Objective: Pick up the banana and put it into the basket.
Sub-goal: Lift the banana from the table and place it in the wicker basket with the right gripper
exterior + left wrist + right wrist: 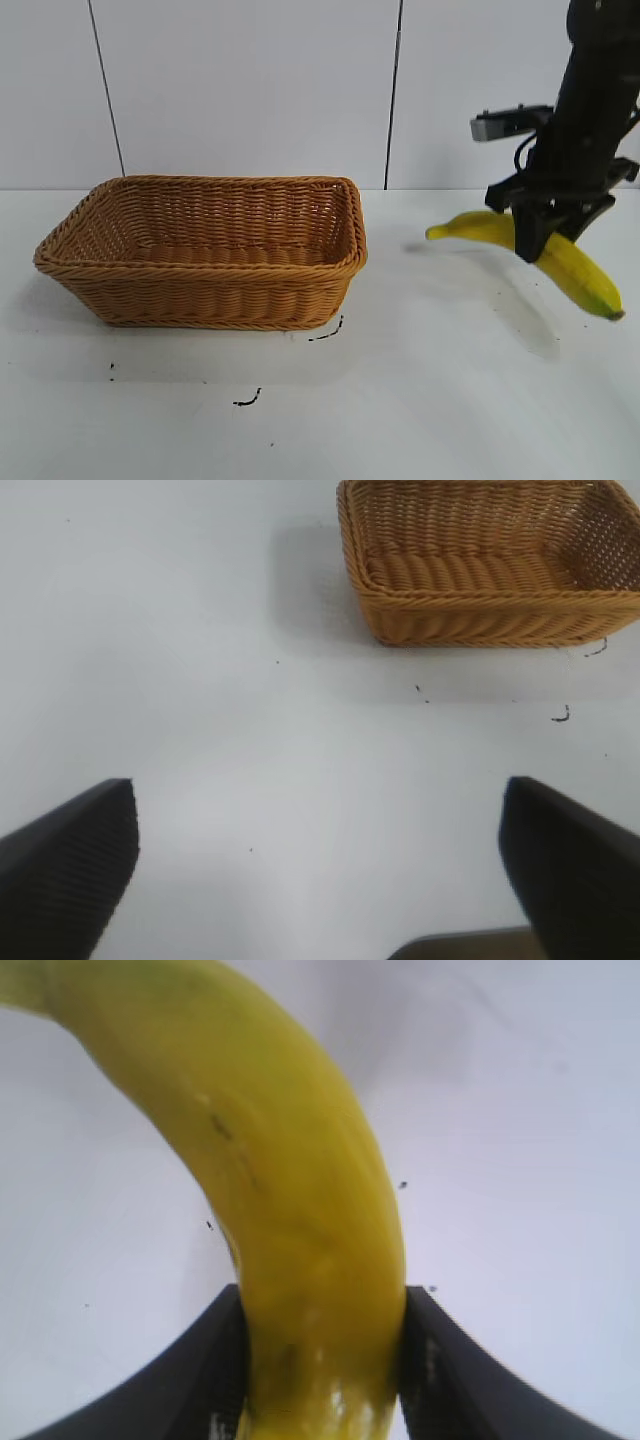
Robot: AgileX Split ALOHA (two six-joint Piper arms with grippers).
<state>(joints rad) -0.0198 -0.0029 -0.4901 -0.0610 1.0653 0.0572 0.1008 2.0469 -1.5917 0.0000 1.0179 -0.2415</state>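
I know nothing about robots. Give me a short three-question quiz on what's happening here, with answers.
1. True or false: the long curved yellow banana lies inside the rectangular woven wicker basket.
2. Which gripper holds the banana? A) left B) right
3. Fill in: the left gripper's jaws are ___.

Key: 1. False; it hangs above the white table, right of the basket. 2. B, the right gripper. 3. Open.

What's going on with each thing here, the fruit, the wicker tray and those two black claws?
Long curved yellow banana: lifted off the white table, tilted.
Rectangular tan woven wicker basket: upright, nothing inside.
Right gripper: shut on the banana's middle.
Left gripper: open, holding nothing, above the table.
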